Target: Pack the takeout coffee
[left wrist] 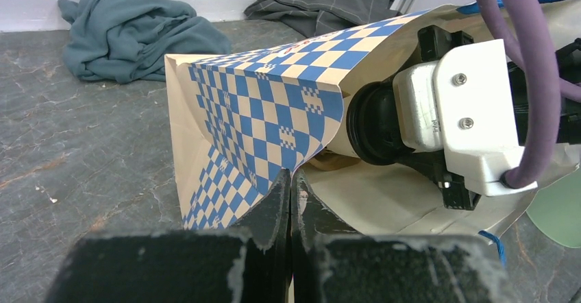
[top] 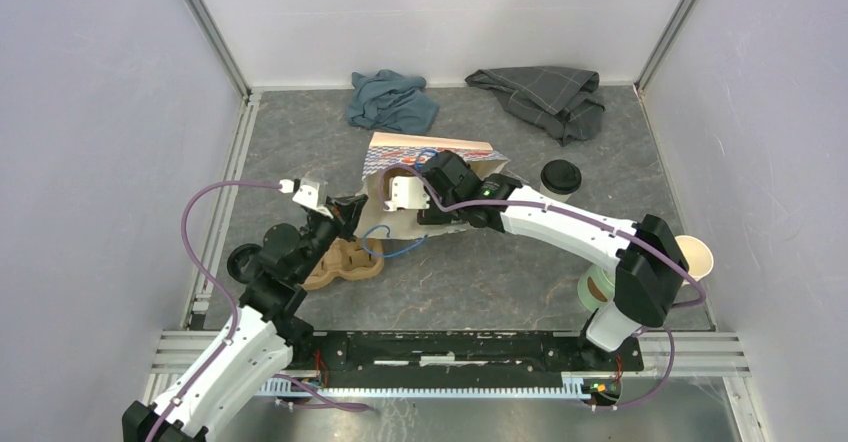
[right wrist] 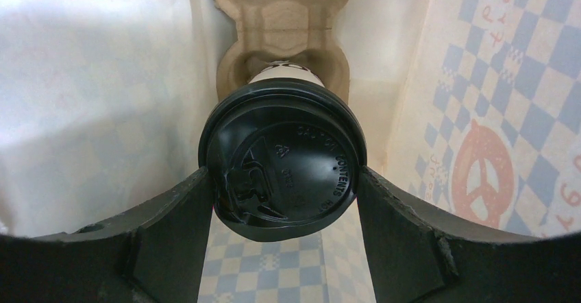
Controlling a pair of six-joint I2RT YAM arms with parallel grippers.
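Right wrist: one takeout coffee [right wrist: 284, 166] in right claw [right wrist: 284, 186], one paper bag [right wrist: 479, 111].

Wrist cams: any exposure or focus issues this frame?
Right wrist: paper bag wall at left washed out nearly white; takeout coffee lid sharp, embossing legible; right gripper fingers dark and soft. Left wrist: bag's checks crisp, left gripper fingers blurred up close.

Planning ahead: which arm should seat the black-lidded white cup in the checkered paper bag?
Right: right gripper holds the black-lidded white cup inside the checkered paper bag; left gripper pinches its edge.
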